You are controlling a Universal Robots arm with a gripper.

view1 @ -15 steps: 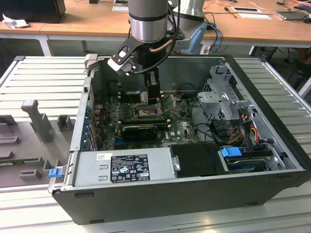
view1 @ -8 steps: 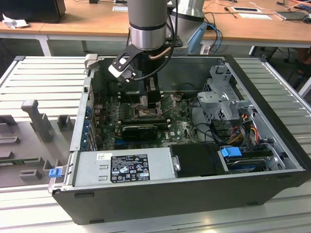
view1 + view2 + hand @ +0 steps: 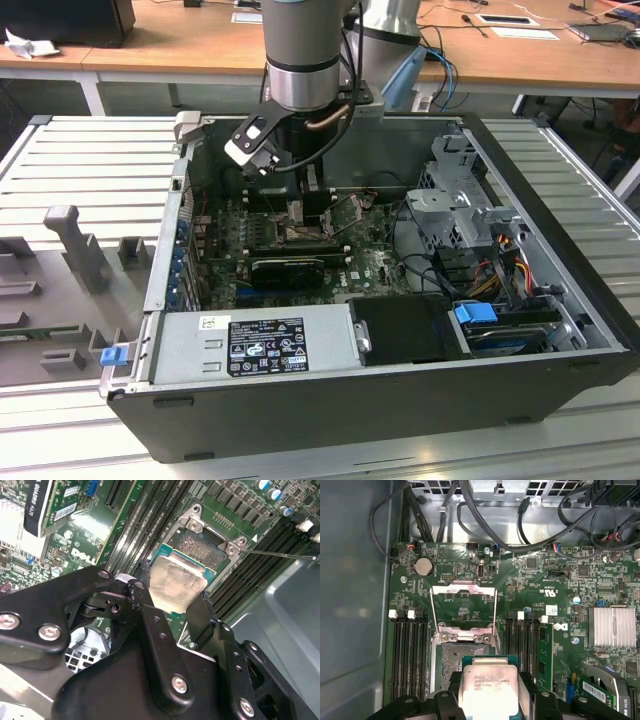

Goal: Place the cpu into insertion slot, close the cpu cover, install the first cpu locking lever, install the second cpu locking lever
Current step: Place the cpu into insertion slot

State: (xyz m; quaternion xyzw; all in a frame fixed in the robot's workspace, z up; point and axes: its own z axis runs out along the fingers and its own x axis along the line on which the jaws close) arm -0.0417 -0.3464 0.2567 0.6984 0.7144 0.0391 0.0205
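One cpu (image 3: 482,687) clamped in tool (image 3: 489,692), metal top up, partly over insertion slot (image 3: 451,662).

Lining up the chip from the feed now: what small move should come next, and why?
Probably ease the chip slowly down, watching its edges. The pincer is shut on it over the socket, whose gold pins show beyond one edge, and the cover stands flipped open, so nothing visible blocks the way.

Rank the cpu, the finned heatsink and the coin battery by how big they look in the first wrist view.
Largest: cpu, though it is nearest the camera, so its lead is unsure.
Then the finned heatsink.
Smallest: coin battery.
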